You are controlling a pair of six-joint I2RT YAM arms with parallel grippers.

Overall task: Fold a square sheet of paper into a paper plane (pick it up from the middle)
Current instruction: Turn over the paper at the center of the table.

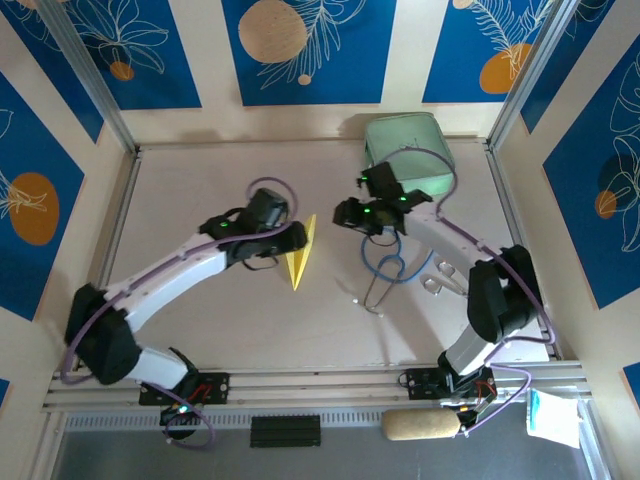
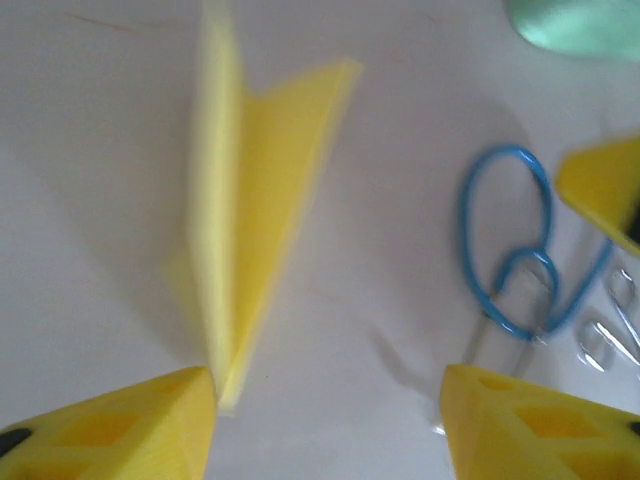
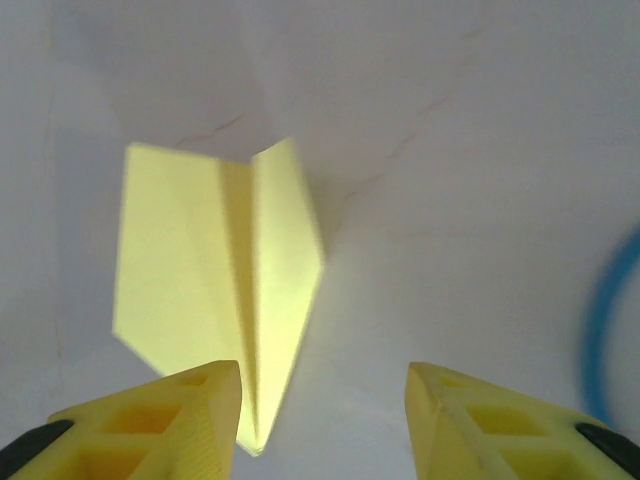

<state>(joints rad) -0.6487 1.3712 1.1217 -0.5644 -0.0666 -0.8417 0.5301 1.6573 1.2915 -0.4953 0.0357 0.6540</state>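
Note:
The square sheet of paper is folded into a narrow yellow paper plane (image 1: 300, 256) that lies on the white table near its middle, pointed end toward the arms. My left gripper (image 1: 293, 240) hovers at the plane's left side. In the left wrist view the plane (image 2: 250, 220) has its centre ridge raised and its tip beside the left finger (image 2: 130, 430). That gripper (image 2: 330, 425) is open, with bare table between its fingers. My right gripper (image 1: 343, 214) stands open to the plane's right. In its wrist view the plane (image 3: 220, 290) ends by one finger (image 3: 170, 420) of the gripper (image 3: 325, 420).
A mint-green case (image 1: 405, 148) sits at the back right behind the right arm. A blue stethoscope and small metal clips (image 1: 440, 280) lie right of the plane. Raised metal rails (image 1: 120, 230) border the table.

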